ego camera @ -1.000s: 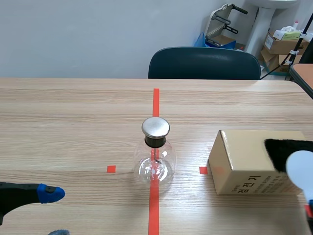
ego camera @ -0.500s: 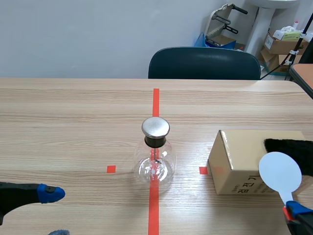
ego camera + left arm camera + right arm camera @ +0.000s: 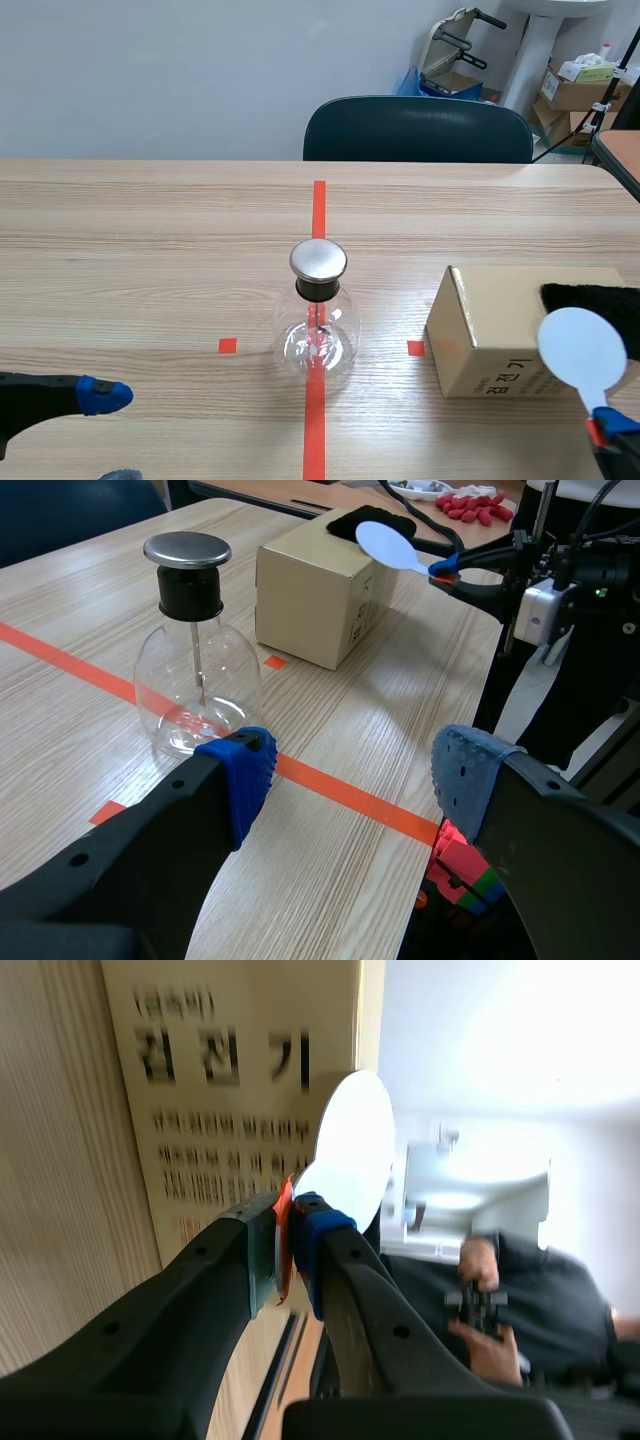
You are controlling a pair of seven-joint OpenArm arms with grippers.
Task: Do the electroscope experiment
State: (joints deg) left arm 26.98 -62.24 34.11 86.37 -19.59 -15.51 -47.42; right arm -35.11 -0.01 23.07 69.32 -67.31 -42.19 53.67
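Note:
The electroscope is a clear glass flask with a round metal cap, standing on the red centre tape. It also appears in the left wrist view as the flask, just ahead of my left gripper, which is open and holds nothing. That left gripper is raised at the near left of the table. My right gripper is shut on the red handle of a white round paddle, holding it in front of a cardboard box. Close up, the paddle rises from the right gripper.
Black fur lies on top of the box. A dark chair stands behind the table, with cartons at the back right. A person's hand shows beyond the right gripper. The table edge lies near my left gripper.
The right gripper brought the white paddle leftward from the picture's right edge, then slightly back to the right. The left arm and the flask stayed still.

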